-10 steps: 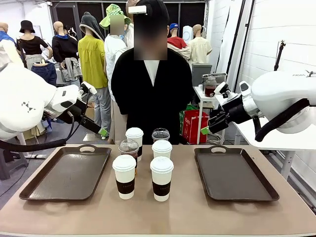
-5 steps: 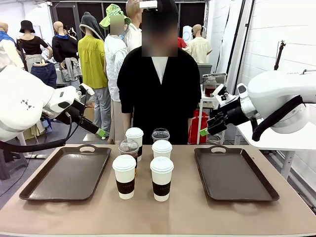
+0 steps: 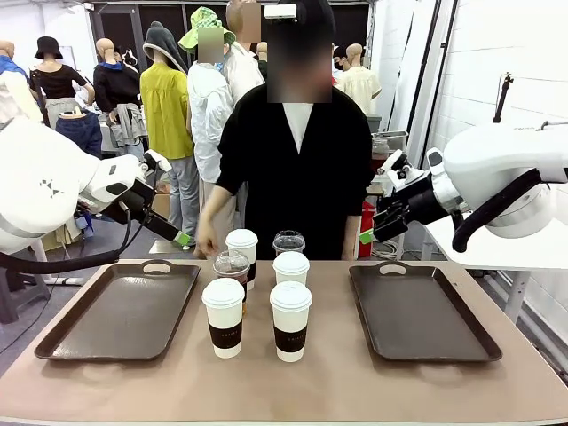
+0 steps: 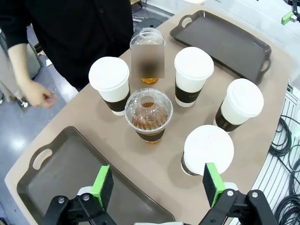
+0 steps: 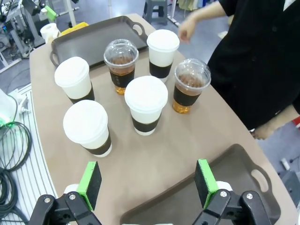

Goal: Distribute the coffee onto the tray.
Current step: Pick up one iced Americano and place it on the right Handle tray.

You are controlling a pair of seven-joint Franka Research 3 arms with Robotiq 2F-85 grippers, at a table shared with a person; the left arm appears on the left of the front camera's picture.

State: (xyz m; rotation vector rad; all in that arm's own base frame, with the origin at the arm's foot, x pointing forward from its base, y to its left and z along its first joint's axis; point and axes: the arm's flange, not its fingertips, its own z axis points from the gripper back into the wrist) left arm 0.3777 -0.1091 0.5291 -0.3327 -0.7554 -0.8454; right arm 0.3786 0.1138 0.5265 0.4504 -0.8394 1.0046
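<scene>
On the tan table [image 3: 337, 377], six cups [image 3: 290, 321] stand clustered in the middle, between the left tray [image 3: 124, 312] and right tray [image 3: 417, 315], on the tabletop itself. The left gripper [image 4: 156, 182] and right gripper [image 5: 147, 180] hang raised, jaws spread wide, gripping nothing. A person's hand [image 3: 206, 241] hovers just behind the cups.
</scene>
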